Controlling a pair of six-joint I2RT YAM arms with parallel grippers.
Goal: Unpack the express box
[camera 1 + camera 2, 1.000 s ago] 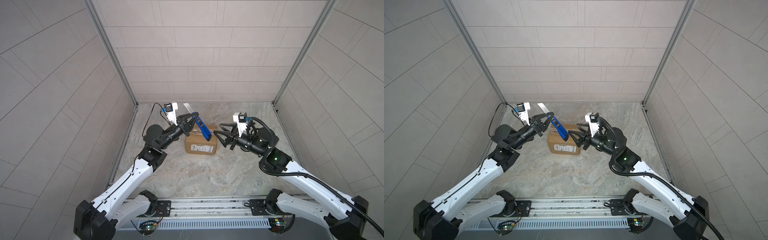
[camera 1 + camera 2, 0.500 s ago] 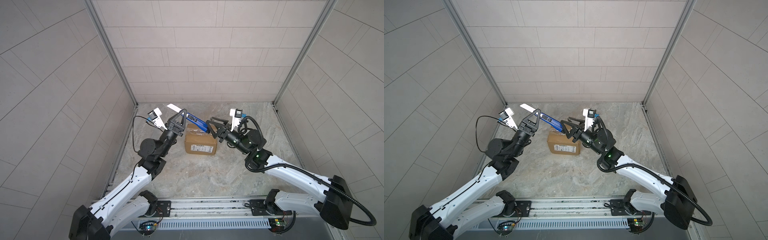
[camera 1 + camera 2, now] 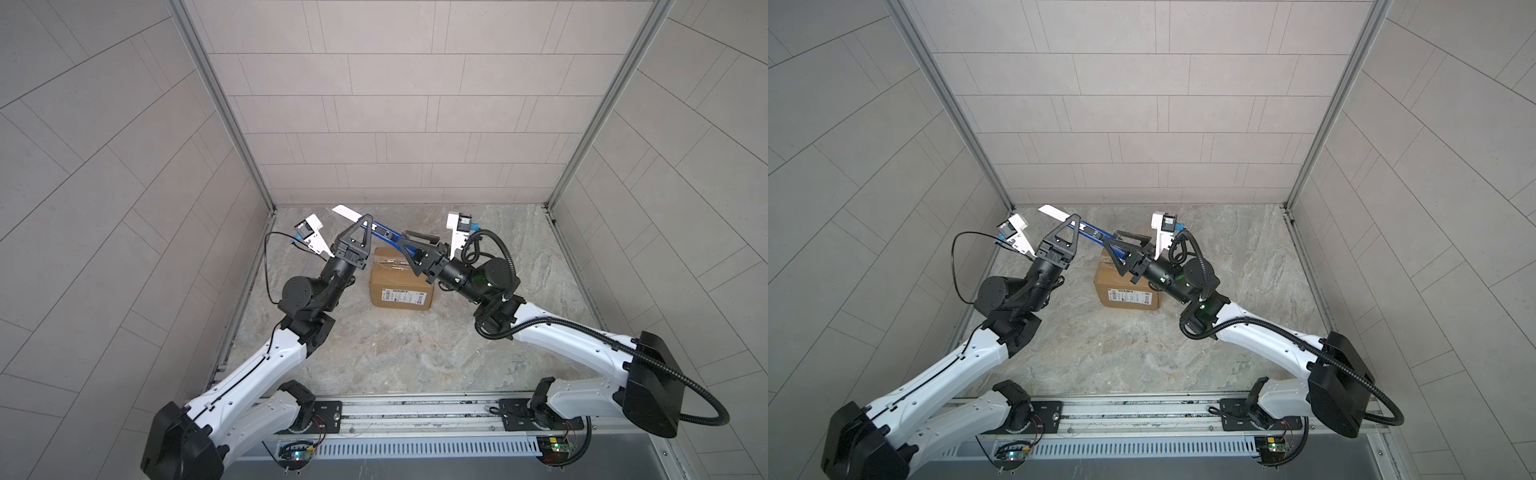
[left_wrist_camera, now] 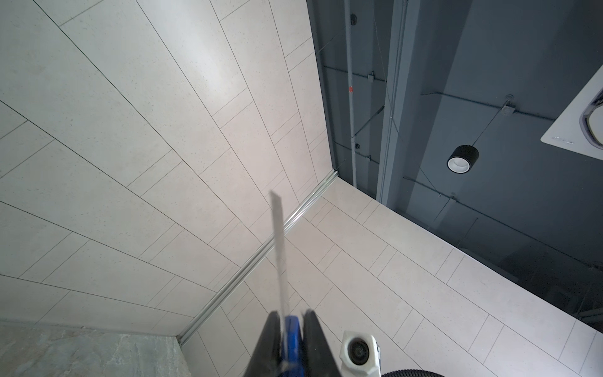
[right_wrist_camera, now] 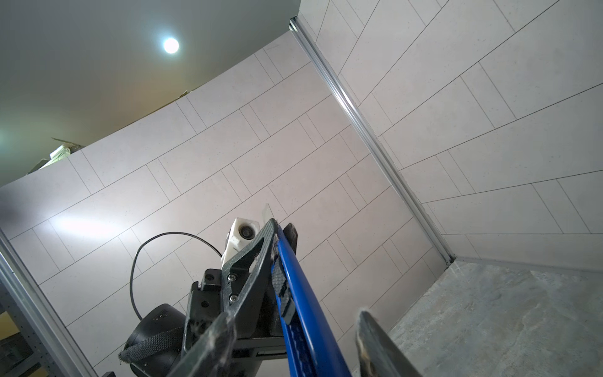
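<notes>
Handover in mid-air, by the look of it: the blue utility knife (image 3: 384,232) was passing from one arm to the other before any cut was made. The left fingers (image 4: 315,349) were clamped tight on the blue handle, with the pale blade (image 4: 279,248) run out and pointing up toward the back wall. The right fingers (image 5: 378,339) stood part open astride the handle's far end; a gap showed on either side, so they had hold of nothing.

The express box (image 3: 401,278) sat on the bench (image 3: 374,353) just below the pair, between the two arms; its label faced the front rail, its top seam was taped shut, and neither arm touched it. Unpacking proper had not begun.

The next move, I judged, called for the right fingers to close squarely on the handle before the left let go, or the knife could drop onto the box; after that the blade would have to be turned down to the taped seam.

Against a second earlier, the knife had hung steeply then, handle down over the box, and the right fingers had waited off to the box's right, spread wider. Since then both arms had lifted; the knife had swung nearer level; the right fingers had come in around the handle and narrowed a little. The box had not shifted.
</notes>
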